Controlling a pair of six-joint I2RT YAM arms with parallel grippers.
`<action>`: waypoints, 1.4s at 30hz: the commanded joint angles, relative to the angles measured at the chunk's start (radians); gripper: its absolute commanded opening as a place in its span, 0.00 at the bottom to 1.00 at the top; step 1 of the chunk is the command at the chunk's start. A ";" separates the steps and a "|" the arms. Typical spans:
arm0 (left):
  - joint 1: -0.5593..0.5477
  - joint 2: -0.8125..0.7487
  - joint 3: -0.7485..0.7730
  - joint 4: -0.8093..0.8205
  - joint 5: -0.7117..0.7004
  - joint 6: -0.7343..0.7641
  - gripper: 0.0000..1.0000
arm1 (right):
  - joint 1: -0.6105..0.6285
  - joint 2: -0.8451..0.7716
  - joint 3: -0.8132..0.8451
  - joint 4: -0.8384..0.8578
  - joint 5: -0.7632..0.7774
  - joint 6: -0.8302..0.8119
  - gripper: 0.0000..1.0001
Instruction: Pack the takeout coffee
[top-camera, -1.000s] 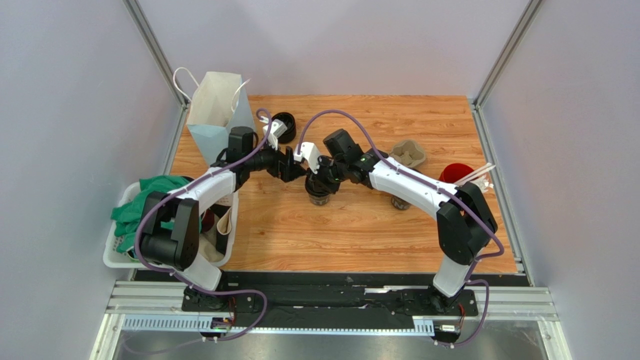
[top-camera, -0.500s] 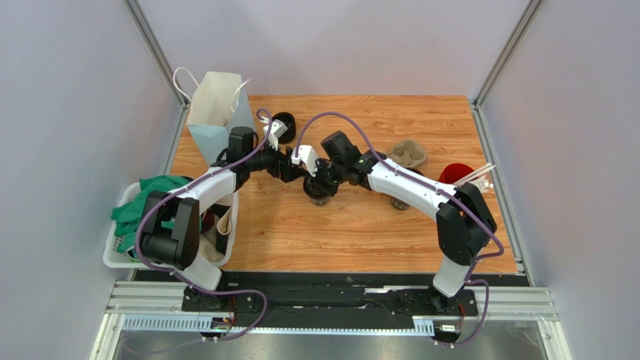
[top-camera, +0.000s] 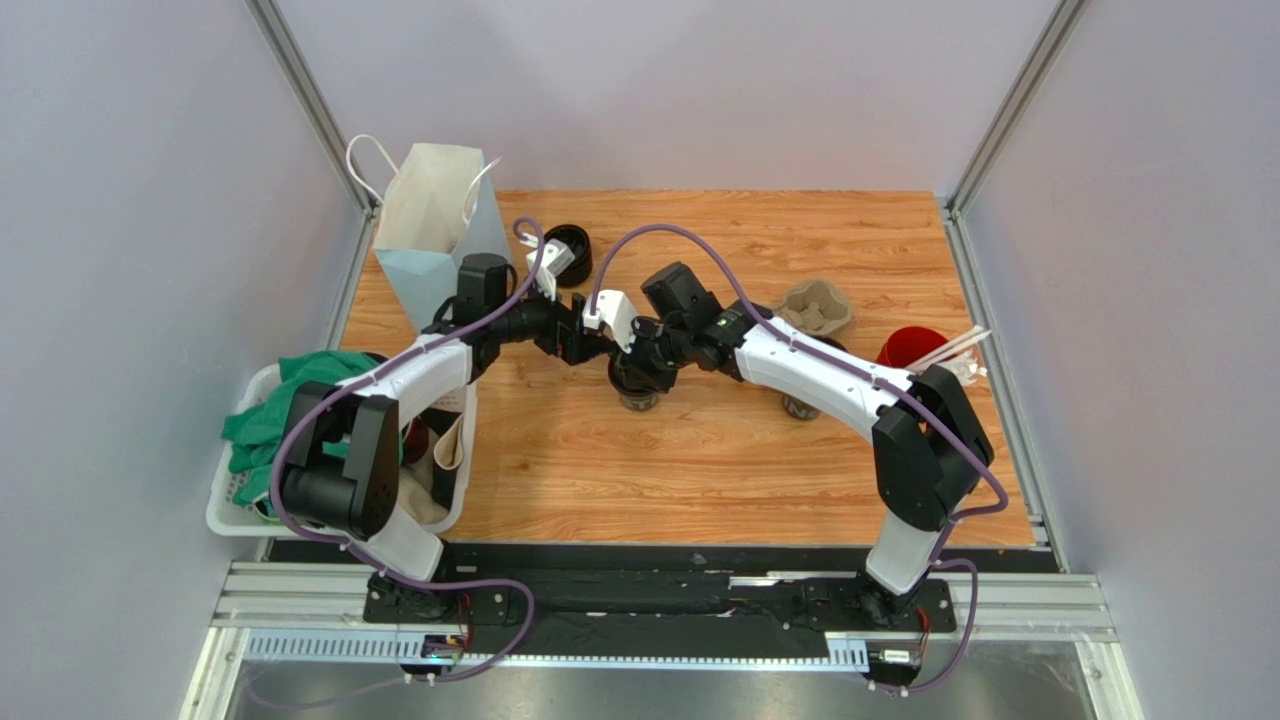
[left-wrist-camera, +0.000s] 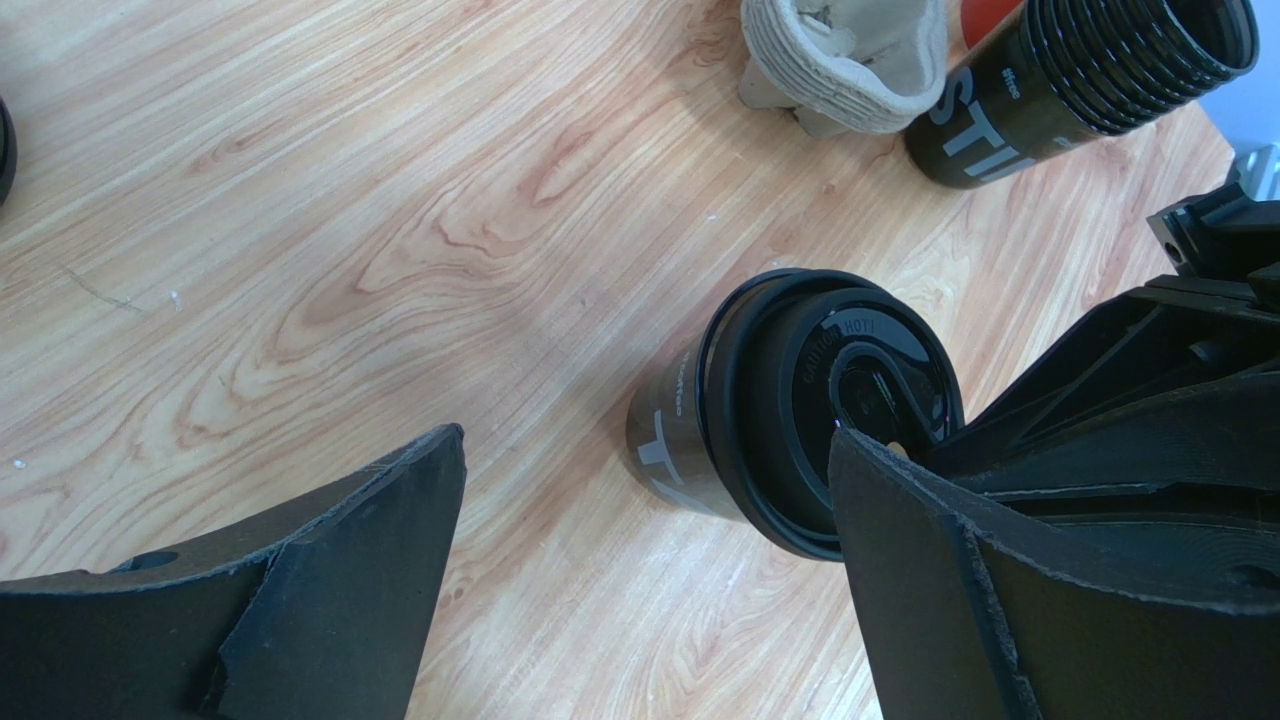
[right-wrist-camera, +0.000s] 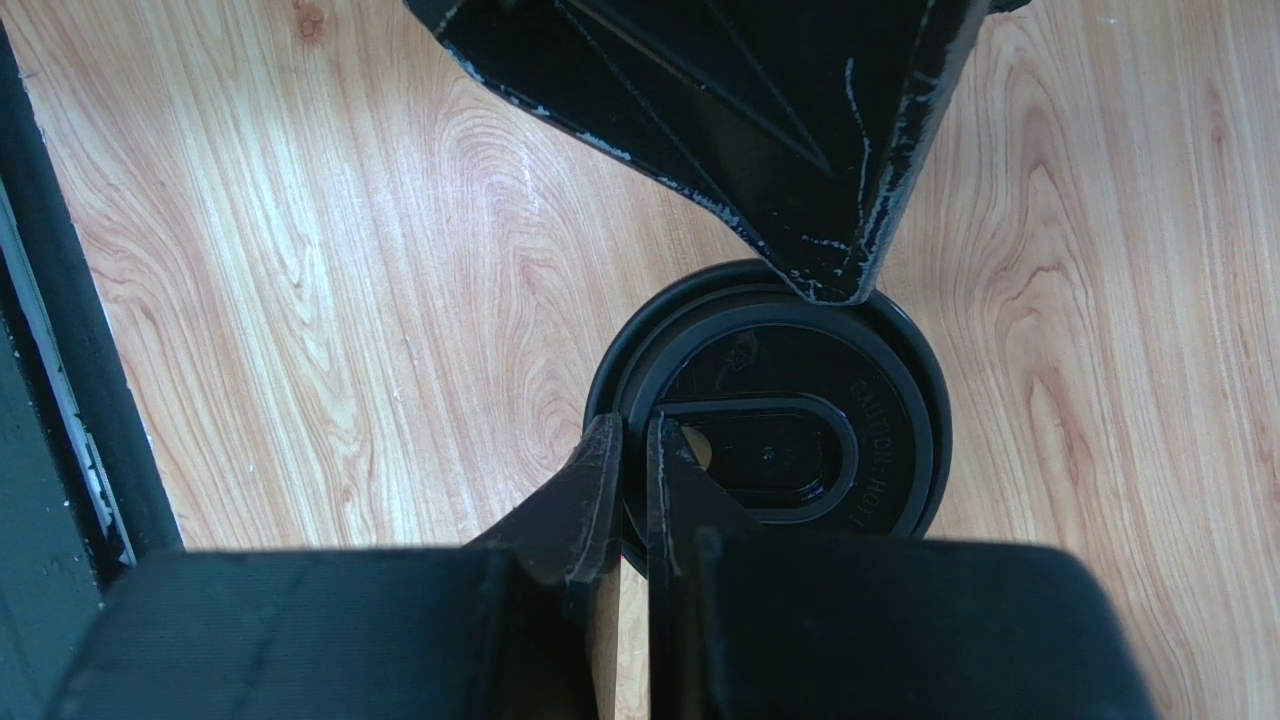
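Observation:
The takeout coffee (top-camera: 637, 384) is a small black cup with a black lid, standing on the wooden table near its middle. In the right wrist view my right gripper (right-wrist-camera: 631, 438) is shut on the left rim of its lid (right-wrist-camera: 781, 435). In the top view my right gripper (top-camera: 642, 357) sits right over the cup. My left gripper (top-camera: 583, 336) is wide open just left of the cup. In the left wrist view the cup (left-wrist-camera: 759, 435) stands ahead of my left gripper (left-wrist-camera: 646, 450), near its right finger (left-wrist-camera: 962, 585).
A cardboard cup tray (top-camera: 816, 309) lies right of the cup, with a red cup with straws (top-camera: 912, 348) beyond it. A stack of black cups (left-wrist-camera: 1082, 83) lies near the tray. A paper bag (top-camera: 436, 210), a stack of black lids (top-camera: 567, 245) and a white basket (top-camera: 233, 503) are at left.
My right gripper and the cup have shifted slightly left toward the left gripper since a second ago. Nothing visible has changed in the last half second.

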 joint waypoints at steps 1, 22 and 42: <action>0.005 0.004 0.007 0.042 0.024 0.011 0.99 | 0.004 -0.004 0.006 0.016 0.012 -0.006 0.00; 0.005 0.017 0.015 0.027 0.044 0.011 0.99 | 0.005 -0.050 0.015 0.031 0.047 0.004 0.37; -0.003 0.054 0.074 0.000 0.131 -0.032 0.99 | -0.025 -0.156 0.052 -0.018 0.061 0.036 0.49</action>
